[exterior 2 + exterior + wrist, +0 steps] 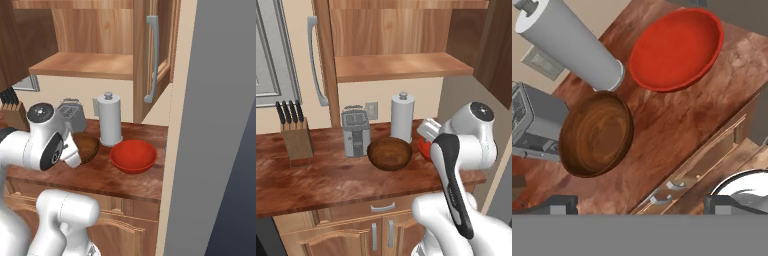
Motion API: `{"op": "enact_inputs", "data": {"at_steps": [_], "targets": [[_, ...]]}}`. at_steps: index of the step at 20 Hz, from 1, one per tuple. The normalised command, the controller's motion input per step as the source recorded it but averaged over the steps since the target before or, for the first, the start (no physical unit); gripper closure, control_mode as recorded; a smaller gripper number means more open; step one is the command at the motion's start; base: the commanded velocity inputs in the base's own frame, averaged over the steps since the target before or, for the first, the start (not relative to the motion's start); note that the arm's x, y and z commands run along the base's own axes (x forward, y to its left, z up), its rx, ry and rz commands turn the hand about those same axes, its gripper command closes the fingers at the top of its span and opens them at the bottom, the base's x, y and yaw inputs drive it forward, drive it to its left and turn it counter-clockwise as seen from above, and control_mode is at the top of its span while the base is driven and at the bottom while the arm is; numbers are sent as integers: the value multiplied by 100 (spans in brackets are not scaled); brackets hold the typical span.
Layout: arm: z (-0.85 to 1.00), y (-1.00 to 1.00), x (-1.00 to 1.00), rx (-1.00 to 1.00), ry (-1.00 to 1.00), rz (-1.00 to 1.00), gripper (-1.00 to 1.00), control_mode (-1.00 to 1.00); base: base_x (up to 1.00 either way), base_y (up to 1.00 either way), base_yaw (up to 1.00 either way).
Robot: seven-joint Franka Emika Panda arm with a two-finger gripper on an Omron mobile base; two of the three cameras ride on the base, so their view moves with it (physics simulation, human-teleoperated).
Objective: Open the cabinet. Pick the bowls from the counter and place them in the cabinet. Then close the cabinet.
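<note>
Hovering above the table's [316, 180] front edge, the pincer [639, 202] stands wide and empty, looking down on the wooden bowl [596, 134] and red bowl [676, 49].

The cabinet [396, 30] is seen with both doors swung wide, so its shelf [401, 66] can be reached from the front without hindrance. On the surface [316, 180], the brown bowl [389, 153] is crowded from behind by the toaster [356, 133] and the paper towel roll [402, 117]. The red bowl [133, 156] is hemmed by the roll behind and the wall [175, 125] just beside it. Above both bowls the space is left clear.
</note>
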Motion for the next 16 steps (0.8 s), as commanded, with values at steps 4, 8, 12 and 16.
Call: {"op": "enact_inputs", "data": {"at_steps": [4,8,12,16], "targets": [[-45,2,4,0,13,-1,-100,-100,0,0,0],[-40,0,17,0,18,-1,-100,-100,0,0,0],[-30,0,15,5,6,0,-100,-100,0,0,0],[-43,0,29,11,6,0,-100,-100,0,0,0]]}}
